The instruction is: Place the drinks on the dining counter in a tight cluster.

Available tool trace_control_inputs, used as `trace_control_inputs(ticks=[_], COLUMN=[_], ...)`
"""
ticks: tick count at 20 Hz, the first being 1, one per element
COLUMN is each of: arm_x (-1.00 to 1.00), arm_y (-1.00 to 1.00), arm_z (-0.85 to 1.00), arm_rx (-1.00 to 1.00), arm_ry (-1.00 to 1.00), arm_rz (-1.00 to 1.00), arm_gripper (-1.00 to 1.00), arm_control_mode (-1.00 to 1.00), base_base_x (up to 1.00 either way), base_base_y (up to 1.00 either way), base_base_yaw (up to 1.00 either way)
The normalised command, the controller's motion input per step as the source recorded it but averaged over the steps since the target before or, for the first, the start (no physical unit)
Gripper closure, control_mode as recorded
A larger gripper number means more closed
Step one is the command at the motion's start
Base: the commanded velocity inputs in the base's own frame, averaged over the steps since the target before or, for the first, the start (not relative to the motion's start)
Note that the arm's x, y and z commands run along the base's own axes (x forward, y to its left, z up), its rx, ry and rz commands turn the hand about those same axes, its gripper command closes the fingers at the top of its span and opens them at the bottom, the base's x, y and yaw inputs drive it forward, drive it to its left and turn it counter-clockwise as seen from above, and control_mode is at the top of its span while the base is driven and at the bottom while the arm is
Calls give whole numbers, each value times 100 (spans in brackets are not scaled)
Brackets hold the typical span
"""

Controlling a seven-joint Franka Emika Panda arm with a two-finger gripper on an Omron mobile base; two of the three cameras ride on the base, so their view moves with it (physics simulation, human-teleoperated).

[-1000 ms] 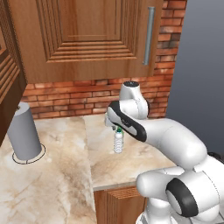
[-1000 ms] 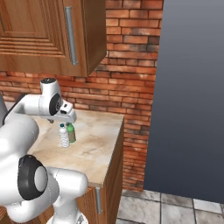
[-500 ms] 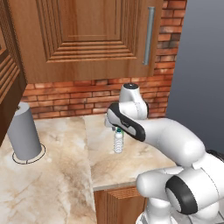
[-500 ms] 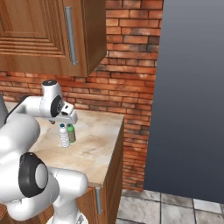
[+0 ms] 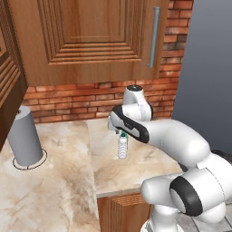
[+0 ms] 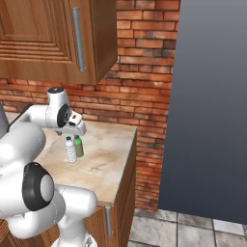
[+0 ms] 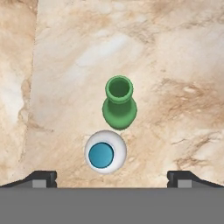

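Note:
Two drinks stand side by side on a small marble counter [image 5: 136,167] against the brick wall: a small white water bottle [image 5: 122,147] [image 6: 71,150] [image 7: 105,152] with a blue cap and a slim dark-green glass bottle [image 6: 78,146] [image 7: 119,107]. My gripper [image 5: 120,130] [image 6: 75,130] [image 7: 112,177] hangs straight above them, open, with nothing between its fingers. In the hand view the water bottle lies nearest the fingertips and the green bottle just beyond it. The dining counter is out of view.
A grey cylinder [image 5: 25,136] stands on the counter at the left. Wooden wall cabinets [image 5: 90,41] hang above the counter. A tall dark grey panel [image 6: 212,106] rises to the right of the counter's end. A tiled floor [image 6: 193,226] lies below.
The hand has barely shifted above the two bottles. The jaws stay open and both bottles stand where they were.

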Motion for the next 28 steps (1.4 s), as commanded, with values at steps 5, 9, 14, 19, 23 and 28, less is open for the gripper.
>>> trace_control_inputs(ticks=[5,9,14,19,23,28], arm_x=[4,8,11,1,0,0], arm_y=[7,2,0,0,0,0], arm_z=[-7,-5,-10,-12,-12,-15], arm_rx=[0,0,0,0,0,0], arm_ry=[0,0,0,0,0,0], arm_rz=[0,0,0,0,0,0], arm_gripper=[-100,-100,-100,-100,-100,-100], arm_control_mode=[-100,-100,-100,-100,-100,-100], base_base_x=[0,0,0,0,0,0], base_base_y=[0,0,0,0,0,0], base_base_yaw=[0,0,0,0,0,0])
